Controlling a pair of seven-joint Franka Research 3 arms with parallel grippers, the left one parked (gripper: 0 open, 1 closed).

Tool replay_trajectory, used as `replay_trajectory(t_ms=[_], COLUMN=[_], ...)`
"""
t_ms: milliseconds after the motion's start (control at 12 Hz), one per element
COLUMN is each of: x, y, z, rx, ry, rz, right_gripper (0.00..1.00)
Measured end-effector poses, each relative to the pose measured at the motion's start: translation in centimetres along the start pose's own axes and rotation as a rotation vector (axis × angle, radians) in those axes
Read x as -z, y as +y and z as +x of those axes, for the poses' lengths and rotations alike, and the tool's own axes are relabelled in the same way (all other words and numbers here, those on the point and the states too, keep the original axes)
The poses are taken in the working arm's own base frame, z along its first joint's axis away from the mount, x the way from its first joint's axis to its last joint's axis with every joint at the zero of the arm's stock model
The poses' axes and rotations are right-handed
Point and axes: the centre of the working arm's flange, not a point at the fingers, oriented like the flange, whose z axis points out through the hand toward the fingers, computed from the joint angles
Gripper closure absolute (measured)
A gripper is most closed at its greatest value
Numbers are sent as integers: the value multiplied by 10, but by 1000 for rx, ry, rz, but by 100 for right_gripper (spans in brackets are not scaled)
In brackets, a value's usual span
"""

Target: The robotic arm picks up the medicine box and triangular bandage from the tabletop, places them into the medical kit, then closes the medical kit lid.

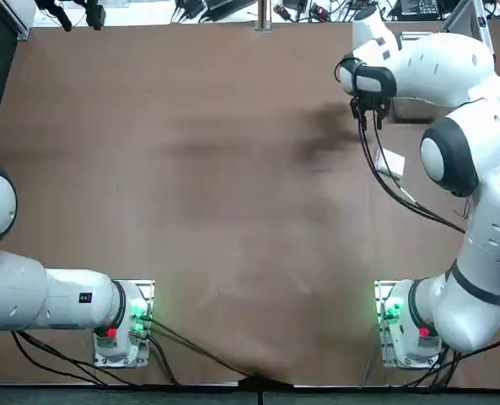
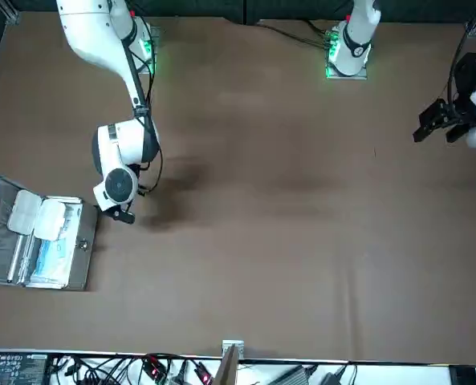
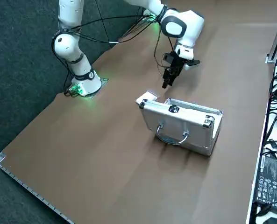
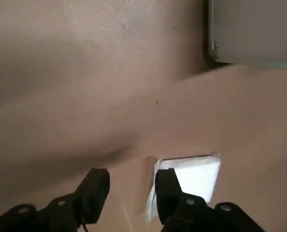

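Observation:
The medicine box (image 3: 147, 97) is a small white box lying flat on the brown table, close beside the medical kit (image 2: 83, 245); it also shows in the wrist view (image 4: 194, 175) and from overhead (image 1: 391, 164). The kit stands open, and its lid (image 3: 180, 123) is upright with the handle facing the side camera. Inside the kit, on the pale blue lining, lies the triangular bandage (image 2: 37, 216), a white two-lobed packet. My right gripper (image 3: 167, 81) hangs open just above the table (image 4: 131, 186), with nothing between its fingers. The medicine box lies just to one side of one fingertip (image 4: 165, 183).
Black cables (image 1: 380, 177) hang from the right arm over the medicine box. Metal rails (image 3: 273, 37) and loose electronics line the table's far edge. The arm bases (image 1: 397, 325) sit at the near edge with green lights on.

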Motion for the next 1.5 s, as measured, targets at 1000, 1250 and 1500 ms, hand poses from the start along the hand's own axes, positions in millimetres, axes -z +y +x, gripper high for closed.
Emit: replay_trajectory(t_ms=[1000,1250,1500], x=[-62,-63,-62], y=[7,8,9], z=[-16,-16,-16], rx=[-29,-30,-31], ry=[-50,-47,-46], rz=[-89,-96,-97], right_gripper=[60,80,98])
